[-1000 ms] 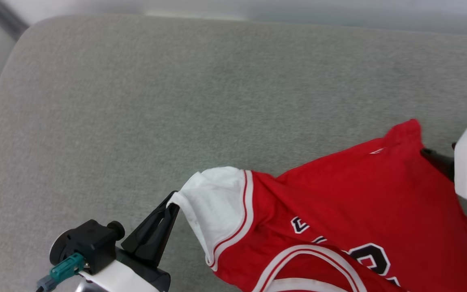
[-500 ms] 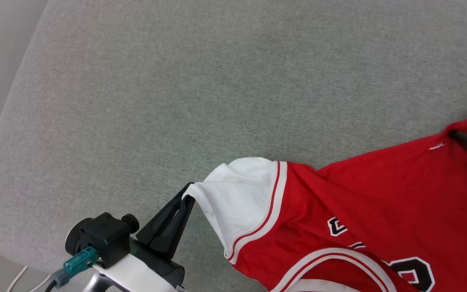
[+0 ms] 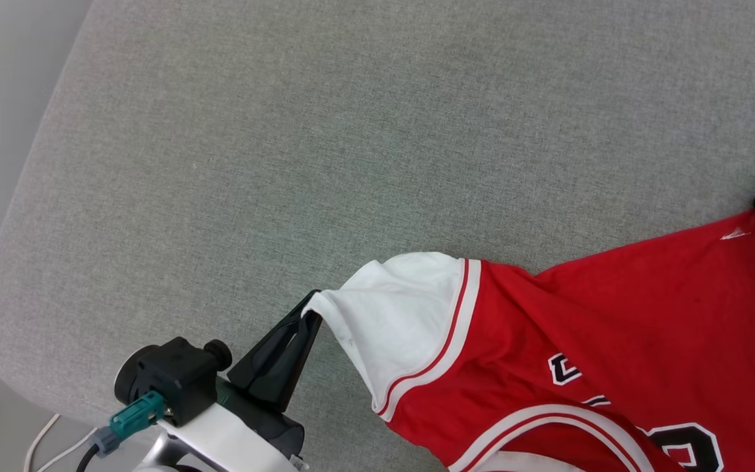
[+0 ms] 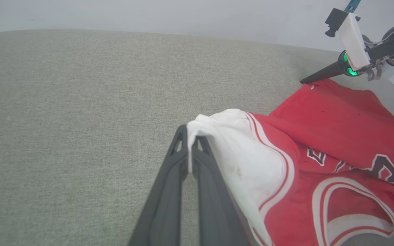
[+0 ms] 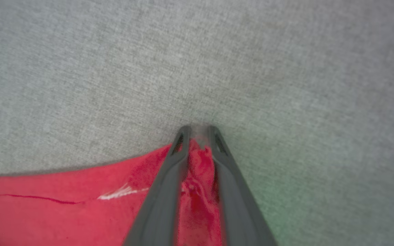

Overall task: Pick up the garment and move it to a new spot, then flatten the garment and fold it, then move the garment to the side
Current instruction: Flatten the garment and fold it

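Red garment (image 3: 613,314), black-and-white lettering (image 4: 385,167) partly shown, unreadable, grey cushion (image 3: 286,164)

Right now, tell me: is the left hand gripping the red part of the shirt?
No, the left hand is shut on the edge of the white sleeve, not on red cloth.

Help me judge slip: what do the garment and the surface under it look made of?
The garment: thin matte knit, probably jersey; it drapes and creases. The surface: grey woven upholstery, matte, with visible coarse weave and a rounded, seemingly padded edge.
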`<state>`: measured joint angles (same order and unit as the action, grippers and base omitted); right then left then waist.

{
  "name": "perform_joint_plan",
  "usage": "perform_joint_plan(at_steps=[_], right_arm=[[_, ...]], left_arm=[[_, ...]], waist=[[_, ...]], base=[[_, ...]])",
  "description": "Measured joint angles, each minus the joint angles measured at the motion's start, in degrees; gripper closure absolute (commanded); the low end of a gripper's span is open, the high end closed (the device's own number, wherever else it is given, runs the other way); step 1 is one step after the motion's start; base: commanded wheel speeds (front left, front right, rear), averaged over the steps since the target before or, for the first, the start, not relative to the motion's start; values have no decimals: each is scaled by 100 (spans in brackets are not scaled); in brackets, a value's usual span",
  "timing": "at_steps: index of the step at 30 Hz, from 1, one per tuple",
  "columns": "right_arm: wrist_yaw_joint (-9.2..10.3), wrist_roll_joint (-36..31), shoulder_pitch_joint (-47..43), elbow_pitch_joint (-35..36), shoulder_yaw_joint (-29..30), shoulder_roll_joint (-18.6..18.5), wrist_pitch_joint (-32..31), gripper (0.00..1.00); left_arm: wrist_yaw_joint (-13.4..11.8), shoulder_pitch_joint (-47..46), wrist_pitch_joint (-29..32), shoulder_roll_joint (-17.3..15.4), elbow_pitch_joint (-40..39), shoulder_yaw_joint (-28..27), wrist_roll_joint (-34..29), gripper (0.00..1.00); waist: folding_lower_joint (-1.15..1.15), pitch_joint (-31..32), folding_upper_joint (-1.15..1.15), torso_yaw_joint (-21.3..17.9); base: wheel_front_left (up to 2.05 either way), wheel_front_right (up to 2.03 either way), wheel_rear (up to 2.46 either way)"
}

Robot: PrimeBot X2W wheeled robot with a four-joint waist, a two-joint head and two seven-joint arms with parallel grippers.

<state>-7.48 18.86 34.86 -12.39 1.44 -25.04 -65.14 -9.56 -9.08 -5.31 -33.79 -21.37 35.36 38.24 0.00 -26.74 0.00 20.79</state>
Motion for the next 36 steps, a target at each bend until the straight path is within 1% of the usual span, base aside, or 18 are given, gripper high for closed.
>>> perform_joint_plan(at_steps=[4, 8, 12, 18, 21, 27, 31, 36], right_arm=[[-1, 99, -33, -66, -52, 27, -33, 100], [-1, 197, -90, -151, -93, 46, 132, 100], [-2, 292, -109, -250, -140, 81, 460, 100], [-2, 524, -109, -298, -215, 103, 1054, 100], [-2, 723, -105, -244, -243, 104, 1324, 100], [-2, 1117, -62, 203, -279, 76, 1640, 100], [-2, 1304, -29, 636, -264, 49, 1722, 100], [-2, 1455, 99, 1243, -212, 35, 1817, 100]], left_arm=[[0, -5, 1, -12, 30, -7, 24, 100], [-3, -5, 3, -55, 42, -19, 26, 100], [-19, -2, 8, -105, 27, -43, 29, 100], [-110, 37, -19, -209, -23, -198, 67, 100], [-181, 43, -35, -338, -85, -330, 79, 100], [-339, 1, -14, -654, -382, -694, 34, 100], [-454, -208, 15, -875, -624, -1017, -14, 100], [-534, -564, 74, -1091, -940, -1481, 60, 100]], waist=[[0, 88, 0, -22], [0, 221, 0, -94], [0, 395, 0, -195], [0, 759, 0, -387], [0, 988, 0, -508], [0, 1475, 0, -817], [0, 1744, 0, -1071], [-1, 1998, 0, -1396]], base=[[0, 0, 0], [0, 0, 0], [0, 0, 0], [0, 0, 0], [0, 0, 0], [0, 0, 0], [0, 0, 0], [0, 0, 0]])
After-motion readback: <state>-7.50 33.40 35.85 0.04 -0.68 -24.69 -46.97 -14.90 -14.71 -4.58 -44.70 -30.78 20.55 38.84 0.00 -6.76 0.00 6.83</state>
